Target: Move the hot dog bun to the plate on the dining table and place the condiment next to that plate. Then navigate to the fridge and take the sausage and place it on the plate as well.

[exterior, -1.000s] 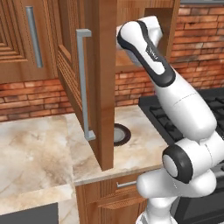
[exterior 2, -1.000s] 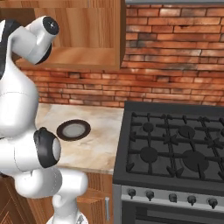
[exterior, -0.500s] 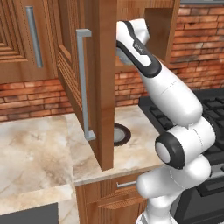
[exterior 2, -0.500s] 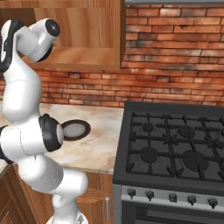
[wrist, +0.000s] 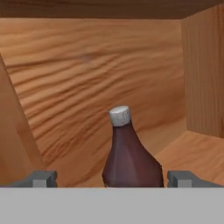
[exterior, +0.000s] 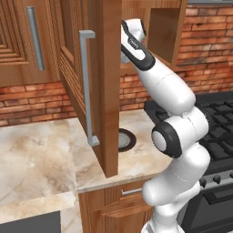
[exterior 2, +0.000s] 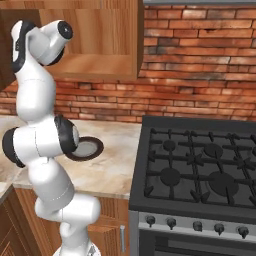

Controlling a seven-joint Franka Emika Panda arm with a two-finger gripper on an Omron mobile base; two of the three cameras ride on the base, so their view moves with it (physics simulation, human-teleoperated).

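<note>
Cabinet interior: access partly obstructed.
The condiment (wrist: 130,153) stands upright between the spread fingertips (wrist: 40,179); bare shelf lies to its right, bounded by the cabinet side wall (wrist: 203,70) and back panel (wrist: 87,74).

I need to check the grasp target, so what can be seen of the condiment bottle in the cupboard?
The condiment bottle is dark brown, glossy like glass or plastic, with sloping shoulders narrowing to a short neck and a pale grey ribbed cap. It stands upright on the wooden cupboard shelf, clear of the back and side walls. Its base is hidden. The open claw has a fingertip on each side of it, neither visibly touching.
</note>
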